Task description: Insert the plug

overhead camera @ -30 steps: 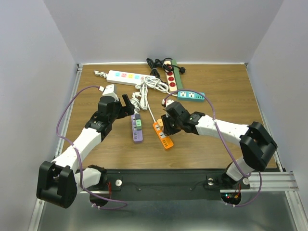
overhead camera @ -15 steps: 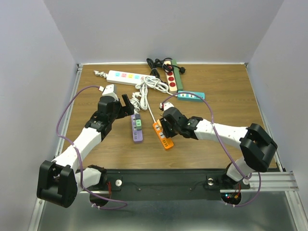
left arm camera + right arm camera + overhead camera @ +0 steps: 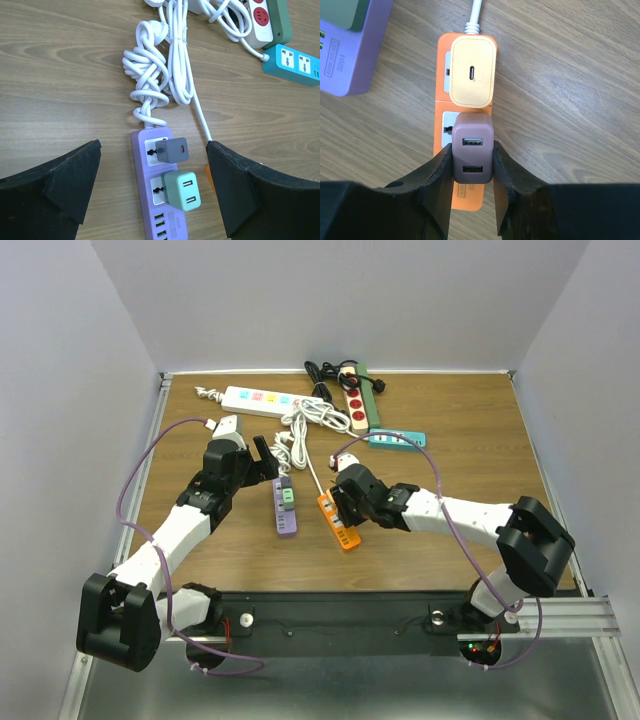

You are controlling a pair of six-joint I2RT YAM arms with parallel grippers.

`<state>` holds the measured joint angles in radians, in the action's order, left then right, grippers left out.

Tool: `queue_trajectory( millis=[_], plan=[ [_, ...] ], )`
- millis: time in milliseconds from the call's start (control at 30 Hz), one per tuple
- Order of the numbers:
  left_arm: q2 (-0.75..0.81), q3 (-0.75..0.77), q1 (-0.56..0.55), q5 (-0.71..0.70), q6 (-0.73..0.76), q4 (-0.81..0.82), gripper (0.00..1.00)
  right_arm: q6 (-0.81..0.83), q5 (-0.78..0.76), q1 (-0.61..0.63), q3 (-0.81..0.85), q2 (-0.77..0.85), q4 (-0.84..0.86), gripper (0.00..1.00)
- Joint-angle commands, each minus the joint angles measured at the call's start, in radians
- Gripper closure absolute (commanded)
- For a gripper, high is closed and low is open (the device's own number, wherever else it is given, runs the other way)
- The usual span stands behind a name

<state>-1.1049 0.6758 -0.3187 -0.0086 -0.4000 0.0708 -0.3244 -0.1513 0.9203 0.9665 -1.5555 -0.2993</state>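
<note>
Right tool [image 3: 472,161] clamps mauve plug [image 3: 473,150] on orange strip [image 3: 470,200]; bare table [image 3: 565,100] rightward.

Mauve plug [image 3: 473,152] between jaws

— Where does the orange plastic power strip [image 3: 339,522] lie?
— Mid brown wooden desk [image 3: 450,420], just right of the purple plastic power strip [image 3: 285,508].
— What's on it?
— A cream square charger [image 3: 472,72] at the far socket, with a mauve boxy USB plug [image 3: 473,154] just nearer, over the next one.

Power strips [image 3: 286,508]: five, possibly six; rear cluster hard to separate. Plug adapters [image 3: 473,152]: four.
</note>
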Motion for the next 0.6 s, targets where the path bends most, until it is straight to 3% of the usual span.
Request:
queue_trajectory(
  millis=[0,300,567],
  plan=[
    [0.023,0.047,0.004,-0.004,0.02,0.029,0.01,0.004,0.053,0.035,-0.051,-0.093,-0.093,1.0],
    [0.039,0.045,0.006,-0.016,0.023,0.018,0.01,0.03,0.068,0.035,-0.002,-0.204,-0.063,1.0],
    [0.043,0.038,0.007,-0.016,0.02,0.024,0.01,-0.03,0.072,0.061,-0.113,-0.169,-0.061,1.0]
  ],
)
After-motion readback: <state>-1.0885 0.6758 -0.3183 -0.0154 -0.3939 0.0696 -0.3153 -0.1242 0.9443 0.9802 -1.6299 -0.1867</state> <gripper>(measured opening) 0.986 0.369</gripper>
